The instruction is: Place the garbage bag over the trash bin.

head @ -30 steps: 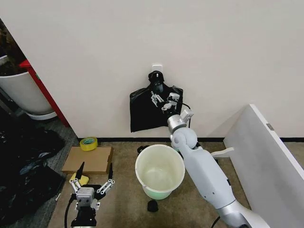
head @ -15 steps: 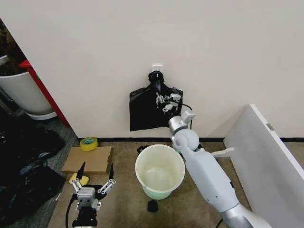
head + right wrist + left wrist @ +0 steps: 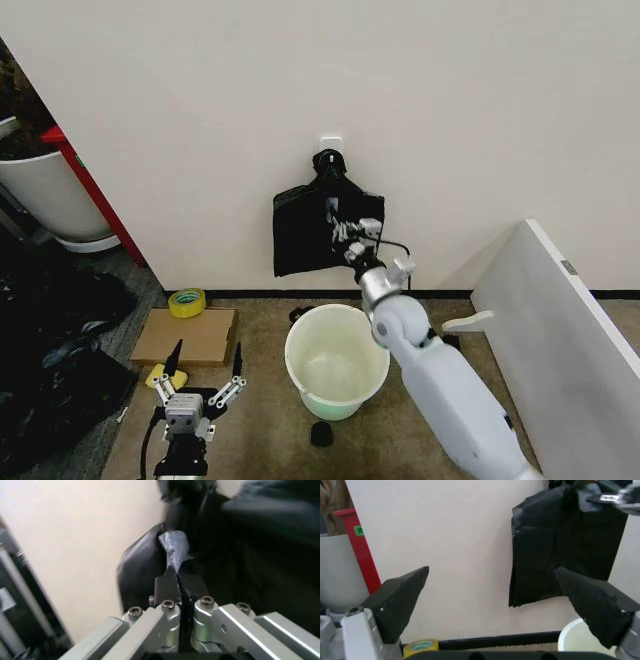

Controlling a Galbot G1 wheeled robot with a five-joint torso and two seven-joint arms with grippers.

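Bag is hung flat on the wall from a hook, directly above and behind the bin. Its long axis is seen running vertically, knotted top at the hook, lower edge ending just above the baseboard. The bin stands upright on the floor, mouth open, unlined, just in front of the wall.

Right gripper is raised against the bag's right portion, below the knot. In the right wrist view the fingers are seen pressed together with a fold of black plastic pinched between them, so the grip is judged closed on the bag. No gap is visible between the pads.

Left gripper is parked well above the floor, left of the bin, jaws spread wide, nothing held. From the left wrist view the bag is seen well ahead and up, the bin rim near the right finger.

Key relation: the held plastic sits above the bin, so the coming pull is judged to run down and away from the wall, toward the bin mouth. Right arm is clearly the nearer one; left is well apart from the bag. Risk judged: more than one layer may come off the hook.
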